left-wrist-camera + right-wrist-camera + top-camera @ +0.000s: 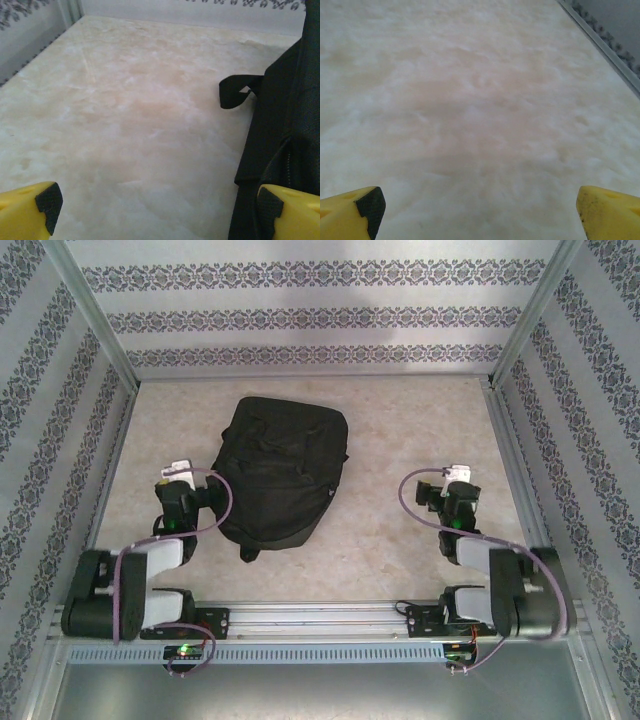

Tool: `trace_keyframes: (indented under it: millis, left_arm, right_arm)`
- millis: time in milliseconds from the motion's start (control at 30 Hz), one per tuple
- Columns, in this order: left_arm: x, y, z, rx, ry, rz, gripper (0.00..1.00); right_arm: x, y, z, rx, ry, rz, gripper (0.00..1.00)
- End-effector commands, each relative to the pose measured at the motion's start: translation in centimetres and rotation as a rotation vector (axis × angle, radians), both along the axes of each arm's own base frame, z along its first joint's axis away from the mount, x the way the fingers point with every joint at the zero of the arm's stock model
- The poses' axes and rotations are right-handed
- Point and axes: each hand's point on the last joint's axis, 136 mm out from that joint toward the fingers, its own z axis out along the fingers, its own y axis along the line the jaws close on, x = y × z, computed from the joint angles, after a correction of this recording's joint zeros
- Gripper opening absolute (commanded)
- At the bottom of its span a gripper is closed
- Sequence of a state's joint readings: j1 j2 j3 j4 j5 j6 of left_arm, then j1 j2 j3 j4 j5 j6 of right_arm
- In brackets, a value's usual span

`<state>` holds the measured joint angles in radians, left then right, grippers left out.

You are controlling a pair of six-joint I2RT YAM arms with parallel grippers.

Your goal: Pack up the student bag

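The student bag [282,472], a large black floppy backpack, lies flat on the beige marbled table a little left of centre. In the left wrist view its side and zipper [287,140] fill the right edge, with a black strap loop [235,91] sticking out. My left gripper [180,480] hovers just left of the bag, open, its yellow fingertips [30,210] wide apart over bare table. My right gripper [458,485] stands well to the right of the bag, open, with nothing between its yellow fingertips [350,212].
Patterned walls with metal posts [95,330] enclose the table on three sides. A metal rail [320,618] carries both arm bases at the near edge. The table's right border [605,45] runs close to the right gripper.
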<state>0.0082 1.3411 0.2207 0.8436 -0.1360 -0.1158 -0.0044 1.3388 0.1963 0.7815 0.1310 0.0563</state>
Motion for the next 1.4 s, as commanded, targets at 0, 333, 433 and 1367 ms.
trace_keyframes:
  millis: [0,333,433,1367]
  left_arm:
    - [1.5,-0.6,1.5,0.017,-0.214,-0.079,1.0]
    - [4.9,-1.3,-0.3,0.033,-0.003,-0.116,1.0]
    - [4.9,-1.3,-0.3,0.033,-0.008,-0.116,1.0]
    - [1.0,-0.3,1.3,0.031,-0.211,-0.048,1.0]
  right_arm:
    - [3.0,1.2,4.8,0.042,-0.302,0.068,0.98]
    - [6.3,2.6,3.8,0.018,-0.123,0.133,0.98]
    - [6.2,2.6,3.7,0.016,-0.116,0.135,0.98]
    - [6.1,2.7,3.7,0.008,-0.122,0.133,0.98]
